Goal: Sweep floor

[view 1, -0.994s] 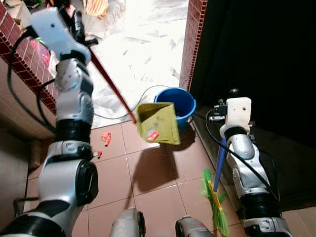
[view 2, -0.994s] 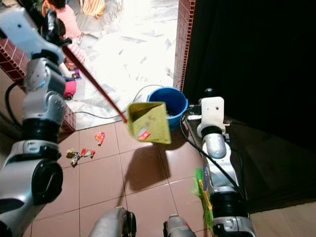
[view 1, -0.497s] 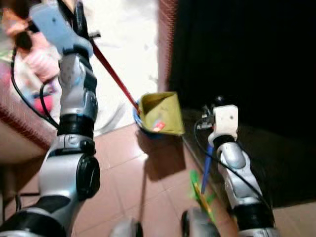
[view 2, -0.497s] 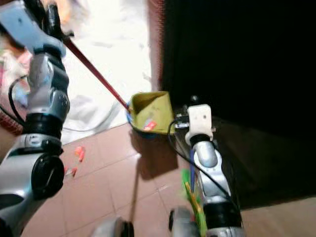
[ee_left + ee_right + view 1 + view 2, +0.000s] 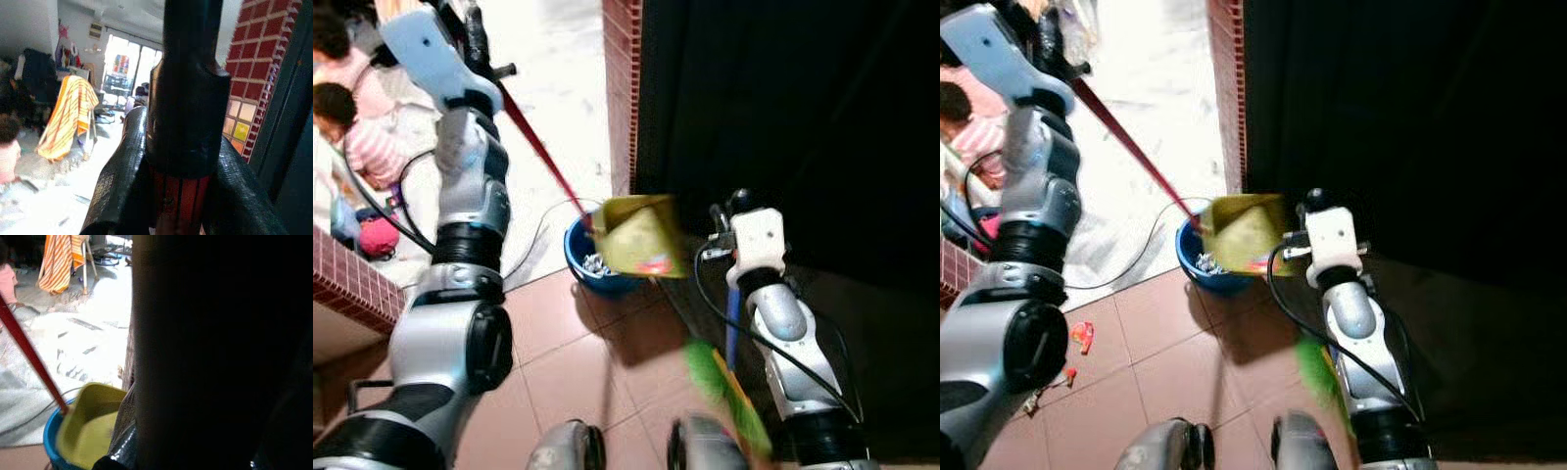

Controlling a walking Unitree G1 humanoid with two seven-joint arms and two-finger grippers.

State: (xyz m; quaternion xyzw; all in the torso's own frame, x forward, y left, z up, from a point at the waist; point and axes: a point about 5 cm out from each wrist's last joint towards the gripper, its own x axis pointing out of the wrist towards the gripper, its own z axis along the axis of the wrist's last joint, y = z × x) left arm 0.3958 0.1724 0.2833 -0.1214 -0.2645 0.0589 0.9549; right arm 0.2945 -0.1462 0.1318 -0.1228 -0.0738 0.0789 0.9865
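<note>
Both arms were silver segmented shells with black joint bands, looped with black cables. White boxy wrist housings topped each. Left tool had long black textured fingers.

The floor is viewed from the head, forward and down. The handle is seen at close range from the left wrist. The bucket is shared with the right wrist view.

Glossy reddish-brown floor tiles meet a sunlit white marble floor. A red brick-tiled pillar edges a black, unlit doorway. A low red brick-tiled wall stands left.
</note>
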